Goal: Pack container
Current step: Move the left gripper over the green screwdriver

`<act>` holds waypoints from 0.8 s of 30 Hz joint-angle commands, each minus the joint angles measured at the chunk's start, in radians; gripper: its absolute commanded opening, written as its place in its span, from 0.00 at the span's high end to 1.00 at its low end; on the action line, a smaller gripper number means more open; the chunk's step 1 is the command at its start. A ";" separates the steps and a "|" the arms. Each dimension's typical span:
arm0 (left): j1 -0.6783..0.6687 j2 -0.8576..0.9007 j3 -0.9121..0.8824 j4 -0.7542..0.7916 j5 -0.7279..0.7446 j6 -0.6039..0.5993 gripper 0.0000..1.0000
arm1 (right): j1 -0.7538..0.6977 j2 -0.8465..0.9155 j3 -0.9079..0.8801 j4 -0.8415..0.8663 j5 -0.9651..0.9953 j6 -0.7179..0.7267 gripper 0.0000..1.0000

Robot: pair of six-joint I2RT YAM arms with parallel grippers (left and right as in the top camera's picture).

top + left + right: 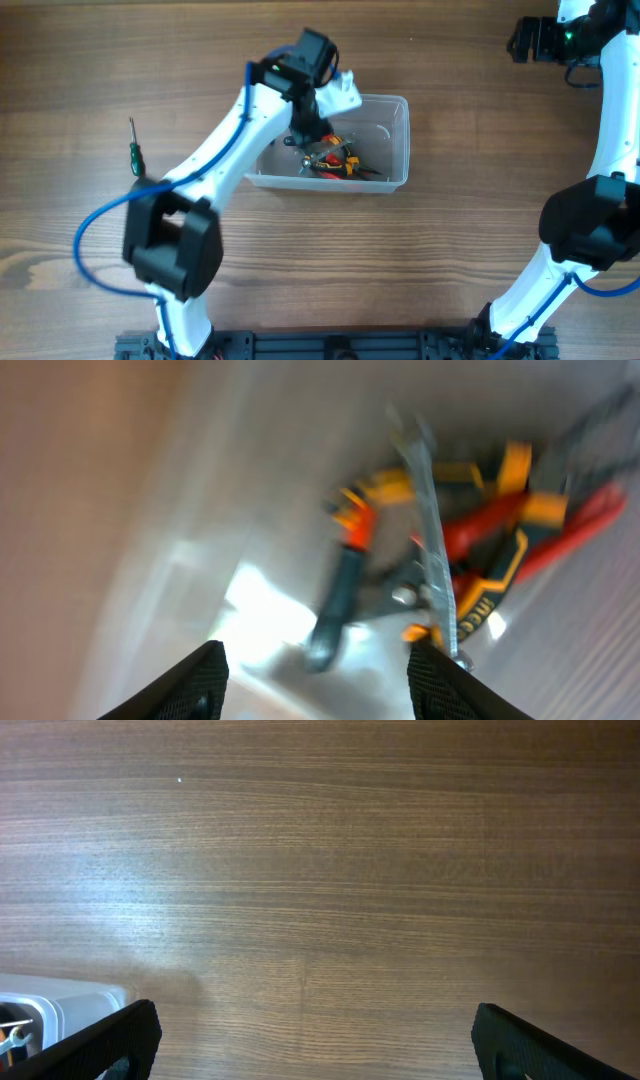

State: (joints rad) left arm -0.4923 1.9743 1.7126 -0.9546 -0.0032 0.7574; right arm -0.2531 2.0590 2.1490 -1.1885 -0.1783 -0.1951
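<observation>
wood tbl (450,250), container (398,150), grn screwdriver (134,152)

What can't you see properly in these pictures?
Overhead: the left arm hides part of the container and its tools.
Left wrist: the tools are blurred; kinds unclear.
Right wrist: the picture's edge cuts off most of the container.
Overhead: the tip of the screwdriver is too small.

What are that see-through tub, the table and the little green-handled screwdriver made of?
The clear rectangular tub looks like glossy, colourless plastic: the hand tools inside show through its walls. The brown table shows wood grain, perhaps veneer or laminate. The green-handled screwdriver seems to have a plastic grip and a thin dark metal shaft.
</observation>
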 commanded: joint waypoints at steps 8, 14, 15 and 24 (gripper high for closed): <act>0.287 -0.274 0.167 -0.100 -0.148 -0.565 0.70 | -0.001 0.000 -0.005 0.002 0.005 0.014 0.00; 0.602 -0.210 0.167 -0.304 -0.032 -0.744 0.46 | -0.001 0.000 -0.005 0.002 0.005 0.014 0.00; 0.650 -0.208 0.167 -0.319 0.025 -0.744 0.62 | -0.001 0.000 -0.005 0.003 0.005 0.014 0.00; 0.783 -0.205 0.167 -0.295 0.182 -0.743 0.70 | -0.001 0.000 -0.005 0.003 0.005 0.015 0.00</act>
State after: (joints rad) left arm 0.2680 1.7748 1.8805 -1.2533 0.1249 0.0269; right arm -0.2531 2.0590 2.1490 -1.1889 -0.1787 -0.1951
